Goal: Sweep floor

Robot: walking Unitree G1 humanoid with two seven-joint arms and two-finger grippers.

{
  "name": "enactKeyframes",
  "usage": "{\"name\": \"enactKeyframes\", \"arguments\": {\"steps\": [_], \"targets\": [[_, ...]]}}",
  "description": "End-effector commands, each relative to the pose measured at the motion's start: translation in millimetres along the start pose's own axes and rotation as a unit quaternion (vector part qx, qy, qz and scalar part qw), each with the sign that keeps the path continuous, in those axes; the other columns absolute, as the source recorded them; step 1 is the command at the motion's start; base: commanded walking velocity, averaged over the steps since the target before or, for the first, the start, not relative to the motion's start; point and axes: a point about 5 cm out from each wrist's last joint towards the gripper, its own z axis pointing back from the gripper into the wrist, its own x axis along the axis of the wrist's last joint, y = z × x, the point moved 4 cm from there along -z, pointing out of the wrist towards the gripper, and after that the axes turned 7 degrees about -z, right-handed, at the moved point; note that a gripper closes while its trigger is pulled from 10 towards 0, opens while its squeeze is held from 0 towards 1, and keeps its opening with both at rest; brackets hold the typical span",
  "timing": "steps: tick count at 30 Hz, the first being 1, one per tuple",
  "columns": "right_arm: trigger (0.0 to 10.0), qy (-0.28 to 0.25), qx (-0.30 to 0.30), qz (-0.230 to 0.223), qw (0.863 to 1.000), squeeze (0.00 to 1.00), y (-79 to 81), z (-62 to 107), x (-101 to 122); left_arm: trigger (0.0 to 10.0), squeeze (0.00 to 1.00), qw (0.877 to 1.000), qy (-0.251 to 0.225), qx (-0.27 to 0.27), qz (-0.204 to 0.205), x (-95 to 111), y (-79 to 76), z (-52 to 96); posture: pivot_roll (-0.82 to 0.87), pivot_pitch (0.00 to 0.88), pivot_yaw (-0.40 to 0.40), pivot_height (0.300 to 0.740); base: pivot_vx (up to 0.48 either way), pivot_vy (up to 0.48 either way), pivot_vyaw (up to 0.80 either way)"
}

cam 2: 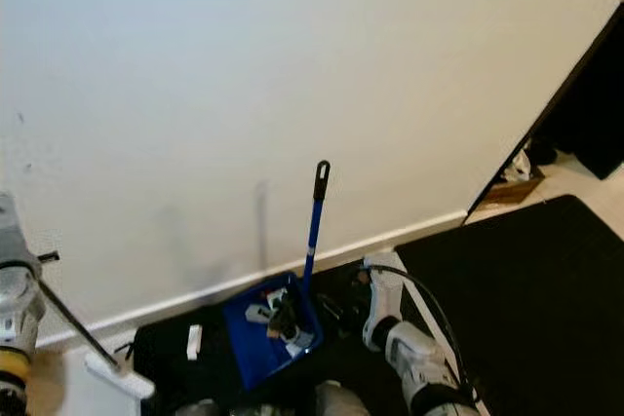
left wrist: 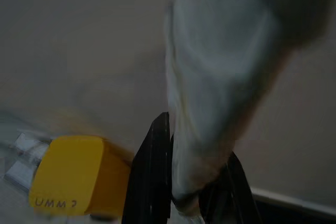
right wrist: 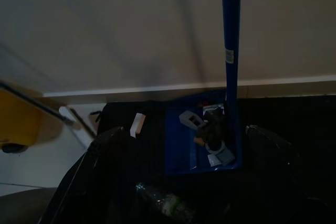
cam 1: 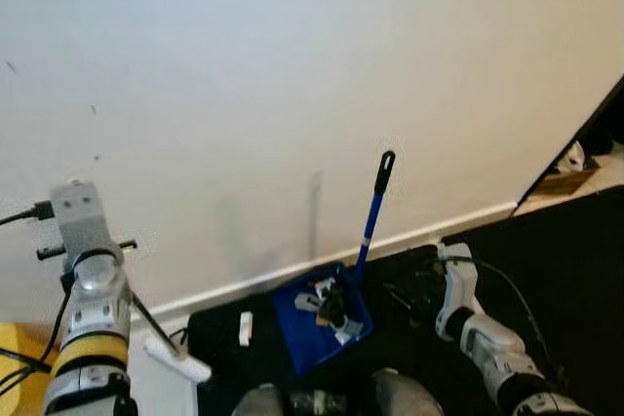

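Blue dustpan [cam 1: 317,323] on black mat [cam 2: 526,309] near white baseboard [cam 1: 429,231], upright blue handle [cam 1: 370,216], debris inside. Small white piece [cam 1: 245,327] on mat just beside pan. Left gripper [left wrist: 186,190] clamped on pale broom shaft [left wrist: 210,77], yellow object [left wrist: 68,174] near. Right gripper [right wrist: 184,182] spread wide, hovering near dustpan.

Home room: white wall [cam 1: 292,65], baseboard [cam 1: 429,231], dustpan [cam 1: 320,317].
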Motion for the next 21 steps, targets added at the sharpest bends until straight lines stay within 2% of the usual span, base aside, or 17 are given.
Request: {"name": "enactKeyframes", "arguments": {"steps": [1,2,6,12,17,21], "targets": [[10.0,0.000,-0.001,-0.003,1.000,0.00,0.3,0.1,-1,10.0,0.00,0.997,0.063,0.041,-0.003,-22,16.8,-3.5,0.04,0.076,-0.011,0.740,0.000,0.000,0.00],[10.0,0.000,-0.001,-0.003,1.000,0.00,0.3,0.1,-1,10.0,0.00,0.997,0.063,0.041,-0.003,-22,16.8,-3.5,0.04,0.076,-0.011,0.740,0.000,0.000,0.00],[10.0,-0.001,0.001,-0.004,1.000,0.00,1.6,-0.4,-1,10.0,0.00,0.991,0.115,0.057,0.045,-28,19.4,-5.7,0.05,0.074,-0.006,0.740,0.000,0.000,0.00],[10.0,-0.001,0.004,-0.005,1.000,0.00,3.0,-0.5,-3,10.0,0.00,0.983,0.153,0.057,0.085,-29,22.6,-7.9,0.06,0.077,0.000,0.740,0.000,0.000,0.00],[10.0,0.000,0.005,-0.006,1.000,0.00,3.4,-0.3,-3,10.0,0.00,0.979,0.162,0.058,0.105,-26,20.7,-7.0,0.06,0.078,-0.001,0.740,0.000,0.000,0.00],[10.0,0.000,0.006,-0.007,1.000,0.00,3.9,-0.6,-3,10.0,0.00,0.981,0.152,0.063,0.100,-17,20.2,-9.3,0.06,0.074,-0.001,0.740,0.000,0.000,0.00]]}}
